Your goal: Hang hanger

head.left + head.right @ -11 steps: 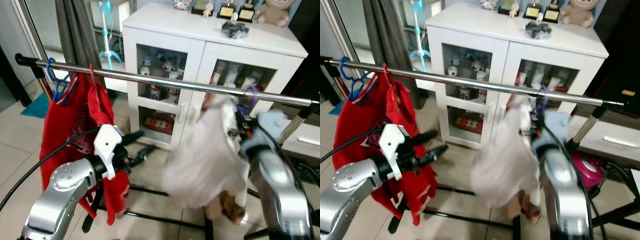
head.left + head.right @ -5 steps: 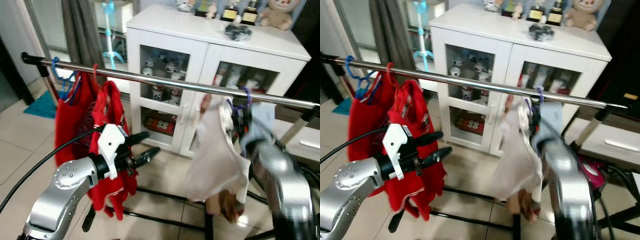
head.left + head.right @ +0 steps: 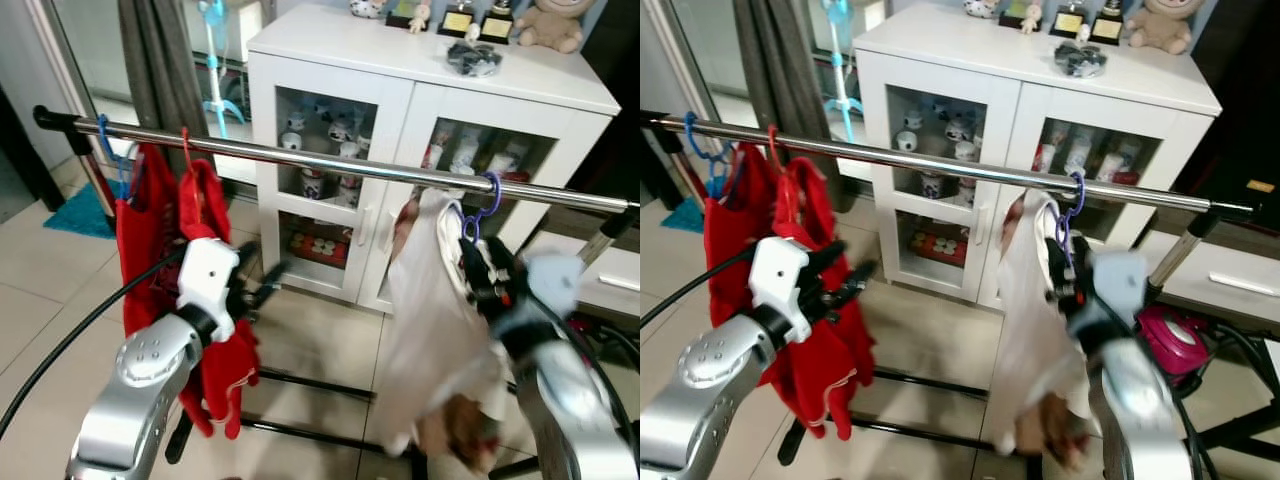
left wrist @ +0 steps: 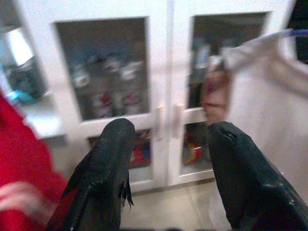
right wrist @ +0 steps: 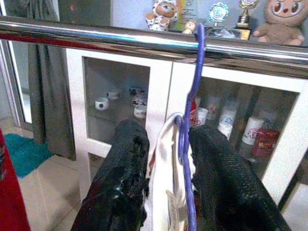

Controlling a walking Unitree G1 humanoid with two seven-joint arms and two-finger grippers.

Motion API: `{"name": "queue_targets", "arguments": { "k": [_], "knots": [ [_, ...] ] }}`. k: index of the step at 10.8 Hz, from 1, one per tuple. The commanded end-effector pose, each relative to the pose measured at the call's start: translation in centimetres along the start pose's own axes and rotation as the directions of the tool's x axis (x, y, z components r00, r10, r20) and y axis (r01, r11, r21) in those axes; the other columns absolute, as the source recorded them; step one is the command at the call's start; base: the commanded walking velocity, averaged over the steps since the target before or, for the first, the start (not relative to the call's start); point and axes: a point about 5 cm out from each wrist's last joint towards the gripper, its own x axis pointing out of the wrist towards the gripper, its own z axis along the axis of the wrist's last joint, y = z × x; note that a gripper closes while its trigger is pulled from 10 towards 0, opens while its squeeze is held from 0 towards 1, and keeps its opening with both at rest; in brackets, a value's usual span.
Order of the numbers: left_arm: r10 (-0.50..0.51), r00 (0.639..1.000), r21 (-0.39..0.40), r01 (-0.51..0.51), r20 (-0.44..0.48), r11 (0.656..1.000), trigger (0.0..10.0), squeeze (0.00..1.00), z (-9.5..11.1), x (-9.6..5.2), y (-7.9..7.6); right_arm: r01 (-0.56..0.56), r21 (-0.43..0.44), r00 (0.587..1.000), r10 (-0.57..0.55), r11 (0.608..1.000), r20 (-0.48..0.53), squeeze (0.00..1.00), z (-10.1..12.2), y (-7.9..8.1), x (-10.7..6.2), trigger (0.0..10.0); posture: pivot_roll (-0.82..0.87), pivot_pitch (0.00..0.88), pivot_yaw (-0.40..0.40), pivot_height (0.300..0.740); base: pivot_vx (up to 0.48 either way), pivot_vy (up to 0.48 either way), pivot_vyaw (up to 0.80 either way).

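Against the white cabinet (image 3: 430, 120), the purple hanger (image 5: 190, 120) is hooking the rail (image 3: 330, 165) at 12 o'clock, right gripper (image 5: 166, 159) fingers open around it, already let go; left gripper (image 4: 168, 178) idling wide open.

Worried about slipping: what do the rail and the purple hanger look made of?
The rail looks like polished metal: mirror-bright, with streaked reflections. The purple hanger seems thin plastic or coated wire, smooth and slightly glossy; which one is unclear. Its hook is over the rail, between the right claw's fingers.

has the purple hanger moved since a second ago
Yes. The purple hanger with its white garment has come up against the rail; its hook now sits over the rail, between the right gripper's open fingers.
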Motion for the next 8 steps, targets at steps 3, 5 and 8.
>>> {"name": "queue_targets", "arguments": {
  "k": [3, 5, 8],
  "knots": [
    [0.125, 0.992, 0.026, -0.126, 0.028, 0.992, 10.0, 0.00, 0.4, -2.0, 0.4, -0.063, 0.119, 0.997, 0.067, 0.991, -0.025, 0.00, 0.0, 1.0, -1.9, 10.0, -0.06, 0.000, -0.033, 0.740, 0.000, 0.000, 0.00],
    [0.160, 0.986, 0.009, -0.161, 0.043, 0.987, 10.0, 0.00, 0.8, -2.8, 0.1, -0.173, 0.076, 0.983, 0.177, 0.982, -0.041, 0.00, -0.6, 2.2, -1.1, 10.0, -0.04, 0.000, -0.046, 0.740, 0.000, 0.000, 0.00],
    [0.158, 0.987, 0.009, -0.158, 0.040, 0.987, 10.0, 0.00, 0.8, -2.8, 0.1, -0.181, 0.065, 0.981, 0.185, 0.981, -0.057, 0.00, -0.9, 2.3, -1.1, 10.0, -0.04, 0.000, -0.047, 0.740, 0.000, 0.000, 0.00]
  ]
}}
